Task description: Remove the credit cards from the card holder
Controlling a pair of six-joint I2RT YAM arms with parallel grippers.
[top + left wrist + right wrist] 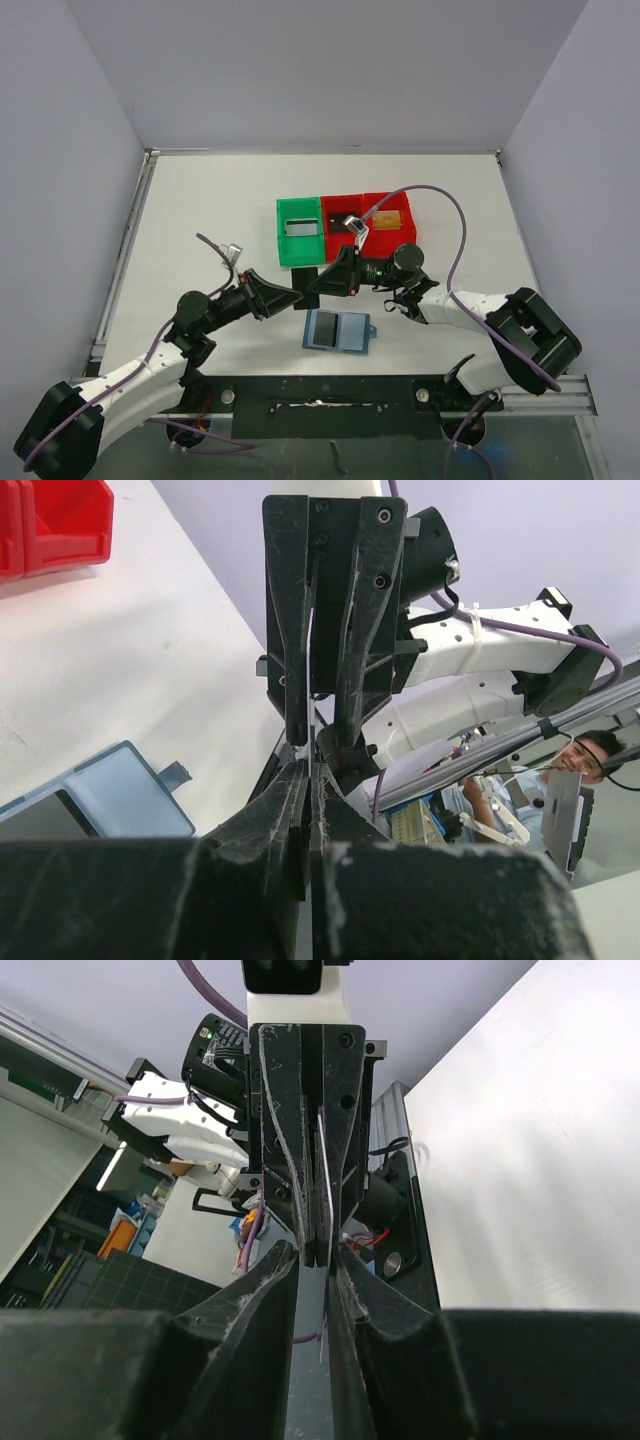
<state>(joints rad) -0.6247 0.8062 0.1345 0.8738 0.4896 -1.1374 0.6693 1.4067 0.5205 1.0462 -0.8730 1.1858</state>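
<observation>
Roughly flat above the middle of the bench (200,220), one dark credit card (312,288) is being held clear of the card holder (338,330), which is lying open and flat just nearer the bench's near edge. A second card (322,328) of the same dark tone is sitting in the holder's left panel, so by my reading the task is only partly done. The left fingers (270,815) are clamping shut on one end of the raised card. The right fingers (255,1295) are standing slightly apart around its other end, and I cannot tell whether they are actually pressing it. The two arms are meeting nose to nose, which is looking like a hand-over. The card is likely behaving as a light, stiff, slick sheet: it is probably slipping easily if pinched only at a corner and bending a little if squeezed across its width. The safest hold is looking like a flat pinch across a short edge, pads well onto the faces. The card in the holder is probably needing one arm to pin the soft, light holder down near its small tab while the other is drawing the card out by its exposed edge. Toward the far edge, beyond the arms, a green bin (300,252) and red bins (343,203) are standing side by side.
</observation>
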